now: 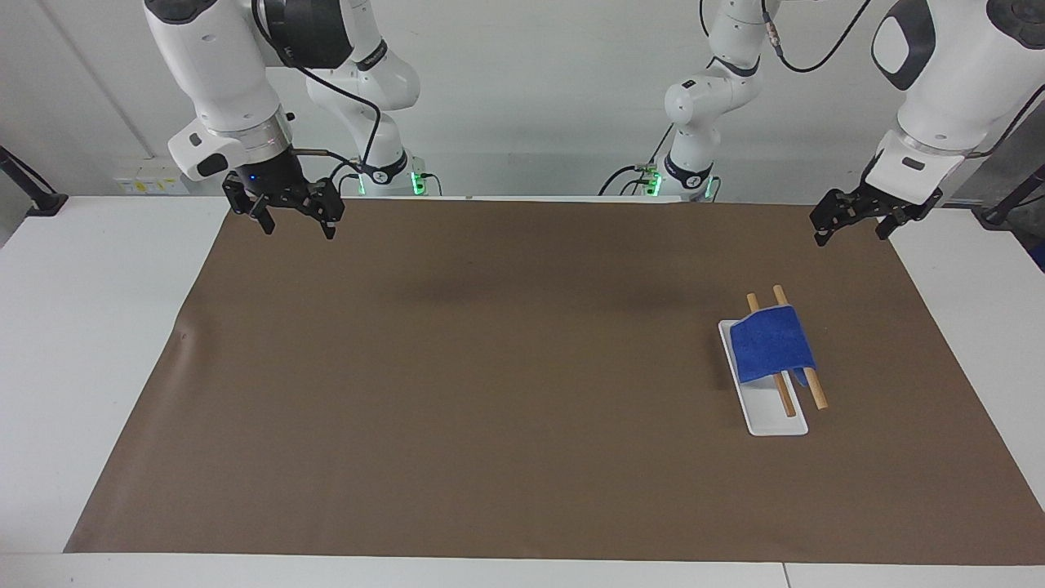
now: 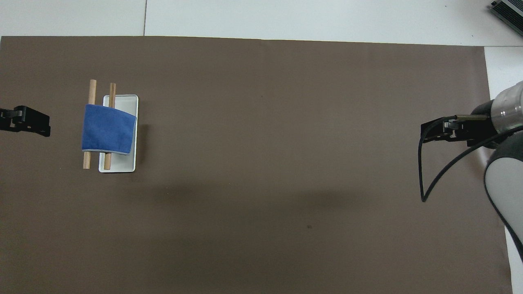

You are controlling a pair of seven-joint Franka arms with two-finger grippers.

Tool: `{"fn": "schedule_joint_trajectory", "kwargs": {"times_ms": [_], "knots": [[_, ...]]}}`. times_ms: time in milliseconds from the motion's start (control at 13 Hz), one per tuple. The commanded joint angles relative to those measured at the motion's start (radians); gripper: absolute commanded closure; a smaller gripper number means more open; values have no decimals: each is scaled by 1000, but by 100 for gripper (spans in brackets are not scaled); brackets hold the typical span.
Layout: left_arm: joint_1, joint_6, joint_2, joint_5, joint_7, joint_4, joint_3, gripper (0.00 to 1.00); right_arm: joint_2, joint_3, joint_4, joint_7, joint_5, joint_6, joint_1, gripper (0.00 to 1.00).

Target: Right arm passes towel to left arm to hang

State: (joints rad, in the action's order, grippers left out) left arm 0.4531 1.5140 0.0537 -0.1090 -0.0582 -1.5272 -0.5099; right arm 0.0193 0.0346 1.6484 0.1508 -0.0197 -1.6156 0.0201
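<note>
The towel (image 1: 771, 342) (image 2: 108, 129) is seen draped over two wooden rods (image 1: 802, 371) (image 2: 92, 87), one laid lengthwise on a shallow white tray (image 1: 771, 416) (image 2: 126, 102) and one beside it, on the brown mat (image 1: 506, 392) (image 2: 286, 143) toward the left arm's end of the counter (image 1: 98, 327). One edge of the cloth is hung down on the side toward the tray, and the rod ends are left bare at both ends. The towel is touched by neither set of fingers.

The left gripper (image 1: 849, 219) (image 2: 24, 123) is held in the air over the mat's corner at the left arm's end, well apart from the towel; its fingers (image 1: 819, 237) are spread open and nothing is held between them.

The right gripper (image 1: 295, 220) (image 2: 439, 133) is held over the mat's corner at the right arm's end, well apart from the towel, with most of the mat lying between. Its fingers (image 1: 330, 230) are likewise spread open and empty. A small green light is shown on the arm's body, and a black cable (image 2: 425, 175) is looped off the wrist.
</note>
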Motion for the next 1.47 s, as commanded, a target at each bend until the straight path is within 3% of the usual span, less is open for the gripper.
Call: {"fn": "schedule_joint_trajectory", "kwargs": {"times_ms": [0, 463, 540, 772, 849, 1389], "knots": [[9, 23, -32, -8, 8, -36, 2, 0, 19, 5, 14, 3, 18, 8, -9, 0], [-10, 8, -32, -11, 9, -37, 8, 0, 18, 5, 16, 3, 18, 9, -9, 0], [-36, -7, -40, -12, 9, -45, 58, 0, 19, 5, 16, 3, 18, 8, -9, 0], [-308, 8, -44, -12, 8, -42, 342, 0, 19, 5, 16, 3, 18, 8, -9, 0], [-347, 8, -46, -12, 8, -41, 376, 0, 18, 5, 14, 3, 18, 9, -9, 0], [-369, 8, -49, -8, 8, -50, 378, 0, 19, 5, 14, 3, 18, 8, -9, 0]]}}
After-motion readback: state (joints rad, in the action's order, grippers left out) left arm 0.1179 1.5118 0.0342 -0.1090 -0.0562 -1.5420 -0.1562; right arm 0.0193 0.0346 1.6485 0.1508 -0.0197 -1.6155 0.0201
